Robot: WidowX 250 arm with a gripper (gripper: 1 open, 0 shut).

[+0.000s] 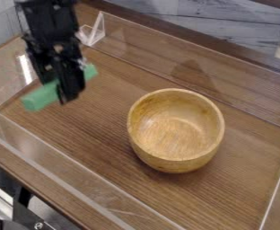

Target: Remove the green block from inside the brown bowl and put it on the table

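My gripper [65,86] hangs over the left part of the table [94,153], its dark fingers pointing down and shut on the green block [40,96]. The block sticks out sideways to the lower left of the fingers, with a bit of green also showing at their right. It is in the air, a little above the tabletop. The brown bowl [176,129] stands to the right of the gripper, well apart from it, and its inside shows only bare wood.
Low clear acrylic walls [58,166] run around the tabletop, close to the gripper's left. A small clear bracket [94,31] stands at the back left corner. A pale marbled surface lies beyond the far wall.
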